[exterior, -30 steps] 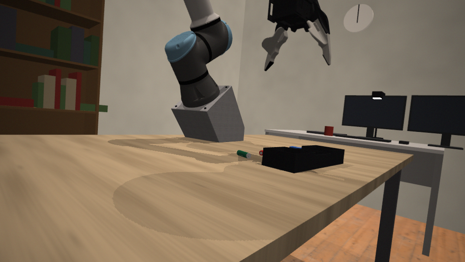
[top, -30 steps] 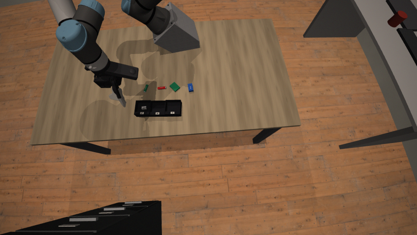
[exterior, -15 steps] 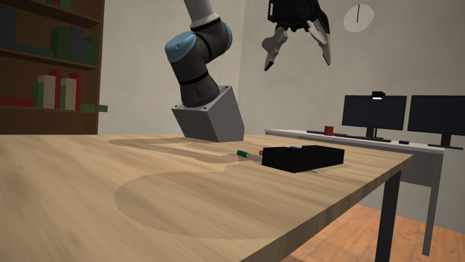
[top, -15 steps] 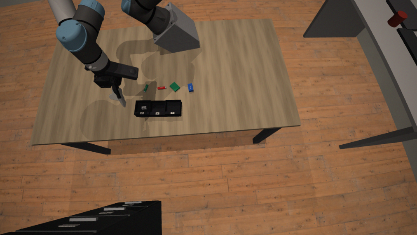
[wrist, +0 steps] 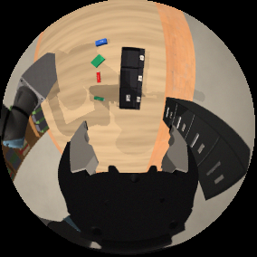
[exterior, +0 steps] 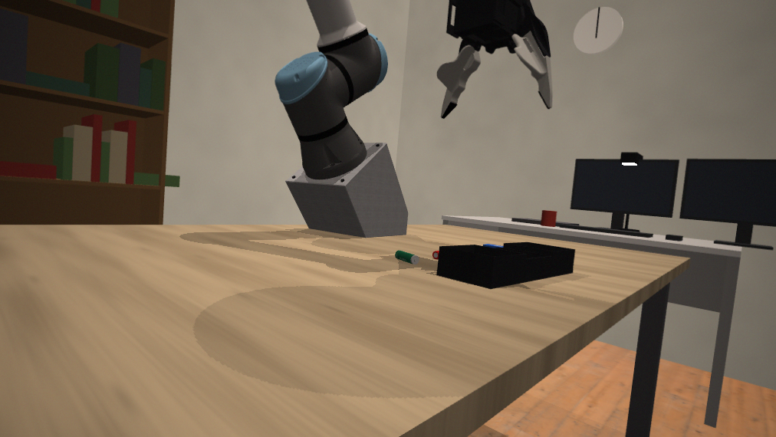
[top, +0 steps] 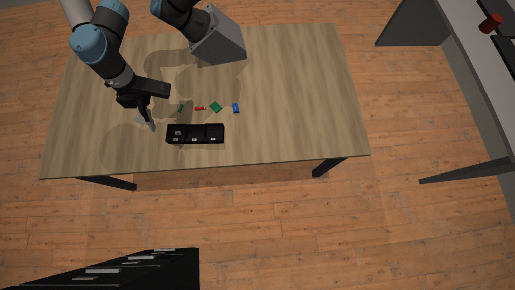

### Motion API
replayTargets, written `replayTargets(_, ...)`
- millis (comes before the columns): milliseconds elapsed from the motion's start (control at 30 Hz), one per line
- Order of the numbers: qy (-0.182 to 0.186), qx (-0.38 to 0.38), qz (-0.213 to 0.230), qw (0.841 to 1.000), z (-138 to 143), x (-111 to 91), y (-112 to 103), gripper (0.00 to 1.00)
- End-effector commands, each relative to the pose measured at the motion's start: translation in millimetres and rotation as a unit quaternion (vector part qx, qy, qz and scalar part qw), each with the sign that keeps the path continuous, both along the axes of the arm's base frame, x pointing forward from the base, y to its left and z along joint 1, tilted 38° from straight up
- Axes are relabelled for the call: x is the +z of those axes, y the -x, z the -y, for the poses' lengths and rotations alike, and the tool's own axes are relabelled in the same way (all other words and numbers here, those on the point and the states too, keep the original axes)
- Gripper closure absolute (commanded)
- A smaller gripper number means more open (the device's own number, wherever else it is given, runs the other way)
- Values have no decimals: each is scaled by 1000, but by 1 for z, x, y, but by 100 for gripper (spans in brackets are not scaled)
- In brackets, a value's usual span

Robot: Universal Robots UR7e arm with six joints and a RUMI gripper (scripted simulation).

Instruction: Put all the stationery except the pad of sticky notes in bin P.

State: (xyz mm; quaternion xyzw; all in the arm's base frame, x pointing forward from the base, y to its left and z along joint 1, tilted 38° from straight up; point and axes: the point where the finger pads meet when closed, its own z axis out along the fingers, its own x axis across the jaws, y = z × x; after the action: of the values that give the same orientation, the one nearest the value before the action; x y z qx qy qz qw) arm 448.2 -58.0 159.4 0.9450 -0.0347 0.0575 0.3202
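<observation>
The gripper (exterior: 496, 106) hangs spread and empty; the green marker (top: 180, 108), likely light, stiff and roll-prone, wants pinching mid-barrel.

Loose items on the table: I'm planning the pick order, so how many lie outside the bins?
4, in a row behind the bins: green marker, red item, green pad, blue item. Nothing visibly hidden.

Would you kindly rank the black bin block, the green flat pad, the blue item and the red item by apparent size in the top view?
1. Black bin block
2. Green flat pad
3. Blue item and red item: too alike to separate.
</observation>
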Motion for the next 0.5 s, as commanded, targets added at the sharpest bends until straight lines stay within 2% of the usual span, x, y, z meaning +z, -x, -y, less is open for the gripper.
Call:
replayTargets(0,0,0,1,1000,0,0,0,0)
replayTargets(467,0,0,1,1000,0,0,0,0)
